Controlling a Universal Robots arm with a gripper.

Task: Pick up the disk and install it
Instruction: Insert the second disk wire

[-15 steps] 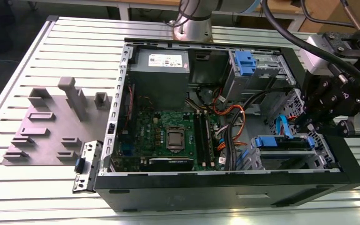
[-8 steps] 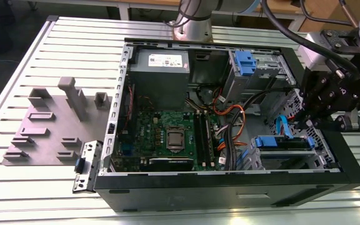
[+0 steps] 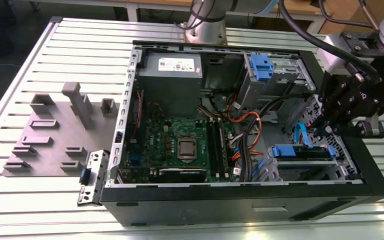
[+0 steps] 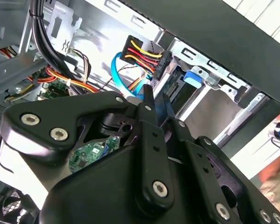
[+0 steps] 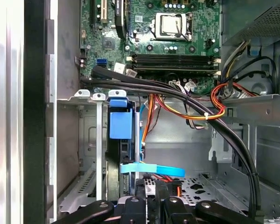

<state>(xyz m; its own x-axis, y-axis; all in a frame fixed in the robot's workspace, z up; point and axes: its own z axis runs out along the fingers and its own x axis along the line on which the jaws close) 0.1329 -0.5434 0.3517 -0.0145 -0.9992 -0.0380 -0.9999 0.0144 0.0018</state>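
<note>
The disk sits in the lower drive bay of the open computer case, at the exterior view's right, its blue carrier facing inward. In the first wrist view the disk stands edge-on in the bay, a flat blue data cable crossing just below it. My gripper hangs inside the case right beside the bay. In the second wrist view its fingers stand close together, shut, with the tips just short of the black power plug with yellow, red and black wires. I cannot tell whether they touch it.
The motherboard covers the case floor, and bundles of black and orange cables run past its right edge. An upper drive cage holds a blue bracket. A grey fixture block stands on the slatted table, left of the case.
</note>
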